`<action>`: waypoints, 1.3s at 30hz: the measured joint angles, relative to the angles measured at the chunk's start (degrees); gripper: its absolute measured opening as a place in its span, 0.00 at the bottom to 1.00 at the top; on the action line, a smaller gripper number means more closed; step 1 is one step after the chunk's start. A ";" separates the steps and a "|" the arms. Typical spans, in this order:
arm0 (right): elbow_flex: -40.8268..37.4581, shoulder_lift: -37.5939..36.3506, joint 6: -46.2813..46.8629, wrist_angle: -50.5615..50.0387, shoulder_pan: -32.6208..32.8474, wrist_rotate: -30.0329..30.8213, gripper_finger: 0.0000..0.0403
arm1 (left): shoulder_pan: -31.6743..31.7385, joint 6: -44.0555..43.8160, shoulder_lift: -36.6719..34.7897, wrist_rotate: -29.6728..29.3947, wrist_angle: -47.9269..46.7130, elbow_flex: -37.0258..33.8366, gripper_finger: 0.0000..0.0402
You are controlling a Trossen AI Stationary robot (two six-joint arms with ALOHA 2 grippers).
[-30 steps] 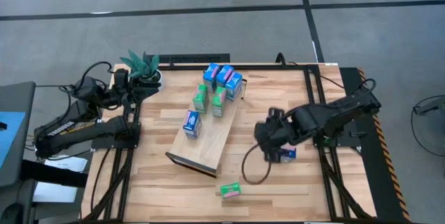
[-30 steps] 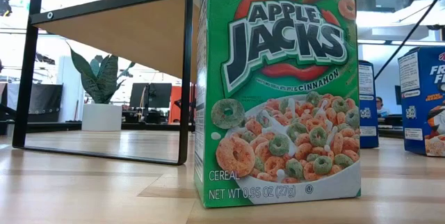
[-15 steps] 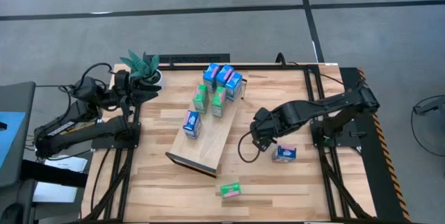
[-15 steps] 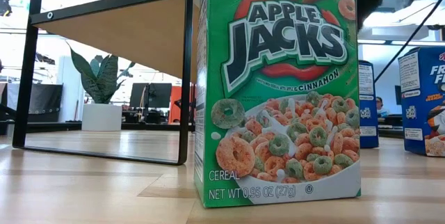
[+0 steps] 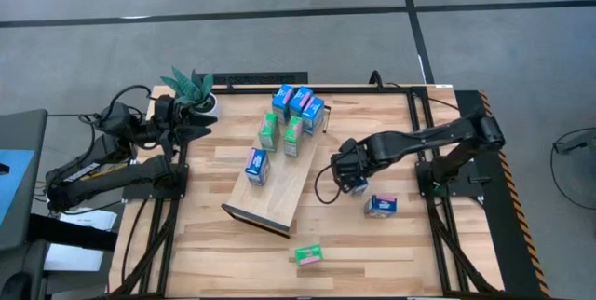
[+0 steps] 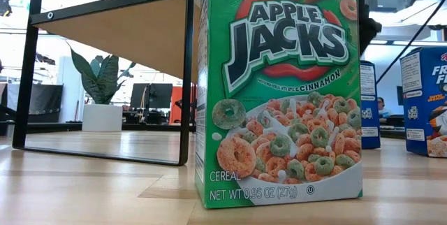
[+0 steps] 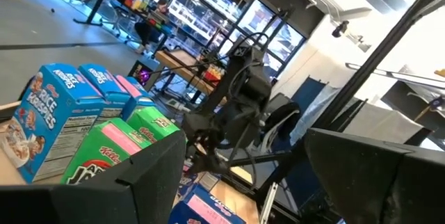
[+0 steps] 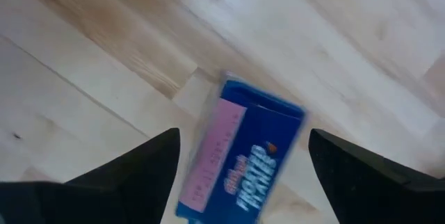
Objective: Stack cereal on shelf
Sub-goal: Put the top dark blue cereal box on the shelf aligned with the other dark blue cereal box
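The shelf [image 5: 279,193] lies slantwise mid-table with several cereal cartons standing on it, blue ones [image 5: 300,104] and green ones [image 5: 268,130]. Three more stand on the tabletop: two blue cartons [image 5: 380,206] and a green one [image 5: 308,254] at the near edge, which fills the low view [image 6: 279,92]. My right gripper [image 5: 346,177] hangs open and pointing down, just right of the shelf. A blue carton with a pink side [image 8: 243,158] shows below it, its fingers [image 8: 139,175] apart from the carton on either side. My left gripper [image 7: 243,196] waits open at the far left [image 5: 193,125].
A potted plant [image 5: 191,86] stands at the table's far left corner, beside my left arm. Dark frame rails [image 5: 424,151] run along the table's sides. In the low view the shelf's dark end frame [image 6: 187,71] stands left of the green carton.
My right gripper has moved away from the blue carton on the right of the table, toward the shelf and slightly toward the far edge. It has sunk and rolled its wrist. That carton now stands fully uncovered. No carton has moved.
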 joint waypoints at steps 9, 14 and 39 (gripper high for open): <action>0.14 2.98 -0.71 0.19 0.41 -0.07 0.77 | -0.02 0.00 0.00 0.68 0.00 0.00 0.71; 0.13 2.88 -0.68 0.26 0.44 -0.06 0.66 | -0.02 0.00 0.00 0.28 0.00 0.00 0.71; 26.58 2.48 -27.04 -13.77 -0.52 -1.97 0.41 | -0.01 0.02 0.00 0.02 0.02 0.00 0.71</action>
